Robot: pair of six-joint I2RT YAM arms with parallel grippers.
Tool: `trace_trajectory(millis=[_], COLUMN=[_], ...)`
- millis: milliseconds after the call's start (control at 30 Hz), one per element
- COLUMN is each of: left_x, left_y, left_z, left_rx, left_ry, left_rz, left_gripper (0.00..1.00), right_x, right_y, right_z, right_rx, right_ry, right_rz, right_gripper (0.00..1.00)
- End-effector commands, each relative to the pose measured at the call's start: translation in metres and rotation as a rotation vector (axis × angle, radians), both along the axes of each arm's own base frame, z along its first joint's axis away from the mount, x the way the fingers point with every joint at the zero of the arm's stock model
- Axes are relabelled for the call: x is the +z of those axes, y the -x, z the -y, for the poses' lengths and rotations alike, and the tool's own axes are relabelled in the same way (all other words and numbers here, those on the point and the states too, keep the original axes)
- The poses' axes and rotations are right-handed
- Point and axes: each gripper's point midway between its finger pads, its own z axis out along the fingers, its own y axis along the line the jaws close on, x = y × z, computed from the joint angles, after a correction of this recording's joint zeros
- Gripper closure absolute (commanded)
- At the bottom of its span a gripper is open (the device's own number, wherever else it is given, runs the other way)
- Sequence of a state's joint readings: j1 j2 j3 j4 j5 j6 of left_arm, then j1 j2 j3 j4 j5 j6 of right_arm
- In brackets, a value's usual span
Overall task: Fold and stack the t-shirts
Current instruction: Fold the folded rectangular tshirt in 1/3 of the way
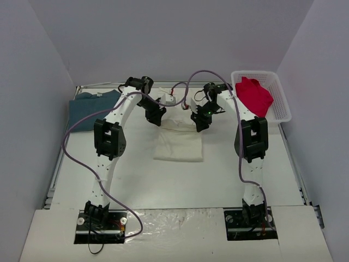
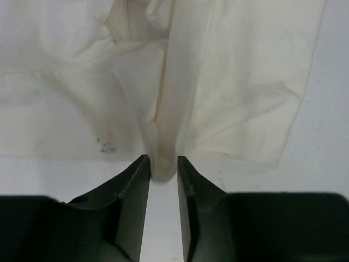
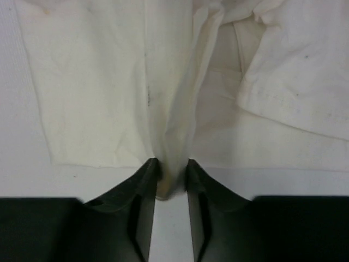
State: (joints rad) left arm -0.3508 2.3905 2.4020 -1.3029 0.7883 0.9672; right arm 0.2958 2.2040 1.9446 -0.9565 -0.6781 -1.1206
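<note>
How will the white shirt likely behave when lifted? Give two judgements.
Probably floppy: the white shirt bunches into a ridge at the left gripper. Likely sags between pinches; the right gripper also holds just a narrow fold.

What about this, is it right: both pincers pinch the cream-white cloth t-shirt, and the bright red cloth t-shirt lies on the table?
No: the top external view shows the bright red cloth t-shirt in the white plastic lattice basket; the rest holds.

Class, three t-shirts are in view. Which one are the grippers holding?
The cream-white shirt at mid-table: the left gripper and right gripper both pinch its cloth. The teal shirt lies untouched at far left, the red shirt in the basket.
</note>
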Motion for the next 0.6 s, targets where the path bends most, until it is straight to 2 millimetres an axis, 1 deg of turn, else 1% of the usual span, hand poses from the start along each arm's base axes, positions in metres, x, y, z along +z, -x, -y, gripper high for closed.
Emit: trace_trajectory(millis=[0,33,67,100,133,167,233,267,333,367,400,433,467,500,533,567], left_x=[0.011,0.010,0.010,0.011,0.012,0.014,0.022,0.032,0.043,0.059,0.066,0.056,0.075,0.076,0.054,0.072], left_y=[0.071,0.069,0.068,0.066,0.062,0.058,0.053,0.053,0.059,0.063,0.066,0.068,0.074,0.077,0.078,0.087], left_z=[-0.037,-0.039,-0.039,-0.040,-0.039,-0.039,-0.037,-0.037,-0.034,-0.035,-0.035,-0.037,-0.041,-0.045,-0.049,-0.053], left_rx=[-0.067,-0.061,-0.058,-0.052,-0.047,-0.032,-0.007,-0.001,0.011,0.020,0.045,0.057,0.071,0.101,0.116,0.133], left_ry=[-0.138,-0.141,-0.142,-0.144,-0.141,-0.139,-0.129,-0.116,-0.094,-0.077,-0.070,-0.074,-0.067,-0.072,-0.108,-0.094], left_rz=[-0.229,-0.225,-0.219,-0.211,-0.186,-0.169,-0.135,-0.119,-0.115,-0.081,-0.077,-0.077,-0.012,0.007,0.024,0.100], left_gripper=[0.71,0.44,0.36,0.30,0.25,0.20,0.18,0.18,0.18,0.18,0.18,0.18,0.19,0.19,0.18,0.17], right_x=[-0.007,-0.007,-0.008,-0.007,-0.007,-0.008,-0.003,-0.001,0.012,0.016,0.032,0.038,0.044,0.055,0.058,0.062], right_y=[0.007,0.006,0.006,0.005,0.004,0.006,0.003,0.003,0.000,0.003,0.001,0.003,0.006,0.012,0.014,0.018], right_z=[0.014,0.014,0.014,0.014,0.015,0.017,0.021,0.022,0.026,0.026,0.028,0.029,0.029,0.030,0.032,0.035], right_rx=[-0.090,-0.096,-0.102,-0.107,-0.114,-0.119,-0.142,-0.150,-0.180,-0.190,-0.204,-0.209,-0.220,-0.232,-0.251,-0.297], right_ry=[0.068,0.069,0.070,0.069,0.072,0.076,0.088,0.091,0.084,0.076,0.051,0.040,0.029,0.013,0.014,0.016], right_rz=[-0.098,-0.098,-0.101,-0.095,-0.087,-0.091,-0.070,-0.067,-0.037,-0.034,0.008,0.019,0.025,0.044,0.051,0.046], right_gripper=[0.72,0.60,0.45,0.38,0.35,0.34,0.33,0.33,0.31,0.28,0.27,0.26,0.26,0.25,0.25,0.24])
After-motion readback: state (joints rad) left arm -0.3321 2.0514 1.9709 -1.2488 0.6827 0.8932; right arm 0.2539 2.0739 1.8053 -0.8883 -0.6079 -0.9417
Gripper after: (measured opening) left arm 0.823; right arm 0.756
